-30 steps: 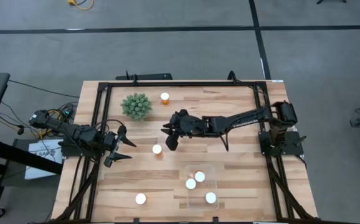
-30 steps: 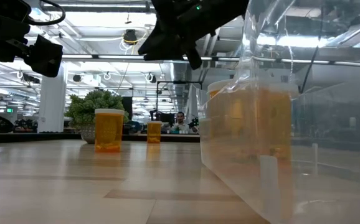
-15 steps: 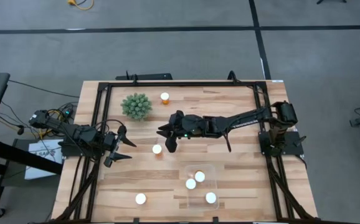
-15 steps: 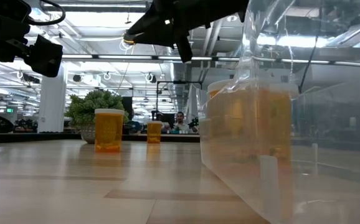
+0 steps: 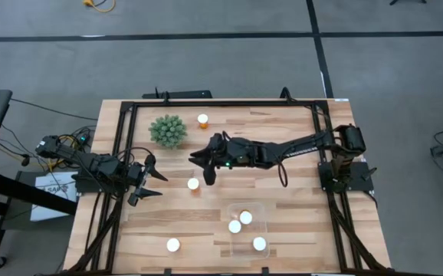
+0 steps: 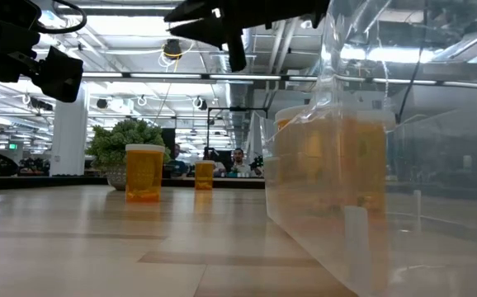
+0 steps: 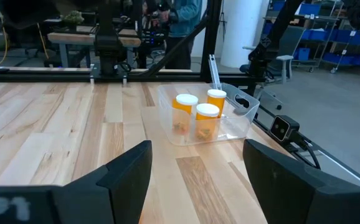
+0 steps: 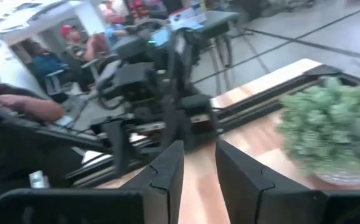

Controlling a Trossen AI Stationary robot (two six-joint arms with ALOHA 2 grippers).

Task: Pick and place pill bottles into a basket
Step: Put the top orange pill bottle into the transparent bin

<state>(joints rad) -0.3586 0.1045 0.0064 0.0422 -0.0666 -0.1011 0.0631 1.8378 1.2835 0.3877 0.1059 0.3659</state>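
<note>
Three orange pill bottles with white caps stand upright on the table: one at the far side (image 5: 202,119), one in the middle (image 5: 193,184), one near the front left (image 5: 173,245). Three more (image 5: 245,217) stand inside the clear basket (image 5: 260,211), which also shows in the left wrist view (image 7: 239,115). My right gripper (image 5: 201,166) is open and empty, high over the table just beyond the middle bottle and to the right of the plant (image 5: 168,131). My left gripper (image 5: 149,182) is open and empty at the table's left side.
The spiky green plant (image 8: 329,137) stands at the far left of the table. A black metal frame (image 5: 122,153) runs around the table's edges. In the low view the basket wall (image 6: 370,165) fills the right side. People show in the room beyond.
My right gripper has gone a little toward the table's left edge and upward, its fingers tipping closer to level. It stays open and empty. The bottles and the basket have kept still.
</note>
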